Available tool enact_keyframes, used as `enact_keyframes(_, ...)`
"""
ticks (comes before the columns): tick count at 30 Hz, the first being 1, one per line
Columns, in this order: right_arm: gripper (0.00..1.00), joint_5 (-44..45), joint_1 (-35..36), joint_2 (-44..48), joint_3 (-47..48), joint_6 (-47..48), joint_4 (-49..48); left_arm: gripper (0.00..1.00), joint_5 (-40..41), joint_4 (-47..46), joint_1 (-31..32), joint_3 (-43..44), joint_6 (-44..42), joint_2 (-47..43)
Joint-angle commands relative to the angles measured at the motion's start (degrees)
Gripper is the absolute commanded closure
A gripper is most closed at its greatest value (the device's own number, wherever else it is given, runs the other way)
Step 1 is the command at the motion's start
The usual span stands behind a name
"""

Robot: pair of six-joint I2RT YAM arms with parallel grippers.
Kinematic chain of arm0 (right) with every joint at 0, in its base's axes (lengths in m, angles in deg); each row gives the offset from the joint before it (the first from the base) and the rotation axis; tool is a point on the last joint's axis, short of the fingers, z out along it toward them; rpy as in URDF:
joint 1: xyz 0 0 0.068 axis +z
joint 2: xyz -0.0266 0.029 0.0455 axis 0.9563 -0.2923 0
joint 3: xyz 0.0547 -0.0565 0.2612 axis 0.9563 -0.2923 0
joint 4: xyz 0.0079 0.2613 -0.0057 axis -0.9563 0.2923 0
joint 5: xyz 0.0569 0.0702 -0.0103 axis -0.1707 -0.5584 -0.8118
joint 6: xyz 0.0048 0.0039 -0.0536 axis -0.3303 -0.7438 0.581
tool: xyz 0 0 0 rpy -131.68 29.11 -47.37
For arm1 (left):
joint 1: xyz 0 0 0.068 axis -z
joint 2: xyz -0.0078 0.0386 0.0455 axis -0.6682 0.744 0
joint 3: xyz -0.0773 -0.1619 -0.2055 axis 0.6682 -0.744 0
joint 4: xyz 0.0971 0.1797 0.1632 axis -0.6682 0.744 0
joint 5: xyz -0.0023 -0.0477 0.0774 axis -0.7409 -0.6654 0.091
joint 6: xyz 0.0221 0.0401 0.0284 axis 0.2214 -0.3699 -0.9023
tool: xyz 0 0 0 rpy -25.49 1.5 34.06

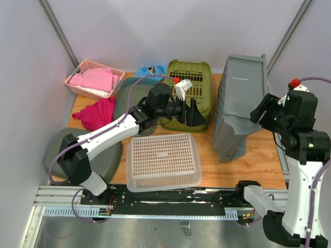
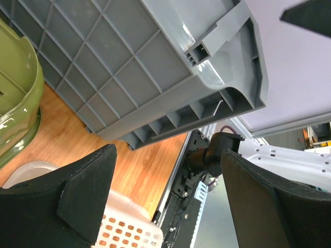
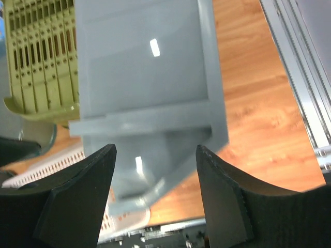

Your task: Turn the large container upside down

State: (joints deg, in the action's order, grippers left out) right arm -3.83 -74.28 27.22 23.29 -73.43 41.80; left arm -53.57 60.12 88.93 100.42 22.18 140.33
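Beside the large container (image 1: 240, 98) stand olive-green bin (image 1: 195, 66) and mesh basket (image 1: 163, 160).

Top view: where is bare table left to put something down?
Bare wood shows in front of the grey crate, toward the right arm, and in a narrow strip between the crate and the white mesh basket. The back and left are crowded: olive bin, pink basket, red cloth.

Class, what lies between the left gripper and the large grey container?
Only bare wooden table separates the left gripper from the large container; top and left wrist views show it.
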Motion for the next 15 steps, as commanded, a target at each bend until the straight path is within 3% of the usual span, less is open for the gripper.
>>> enact_keyframes(1, 0.36, 2.48, 1.70, 2.52, 3.46, 0.08, 14.71, 0.14, 2.91, -2.28, 0.37, 1.18, 1.72, 0.37)
enact_keyframes(7, 0.35, -5.71, 1.72, 4.75, 2.55, 3.31, 20.01, 0.14, 3.43, -3.16, 0.37, 2.41, 2.50, 2.06)
enact_keyframes(11, 0.29, -17.06, 1.72, 7.52, -2.58, 3.64, 16.42, 0.14, 3.45, -3.94, 0.37, 2.07, 3.01, 2.42)
enact_keyframes(15, 0.28, -18.30, 1.72, 9.29, -7.10, 2.04, 12.90, 0.14, 3.62, -4.81, 0.45, 1.22, 3.93, 2.35)
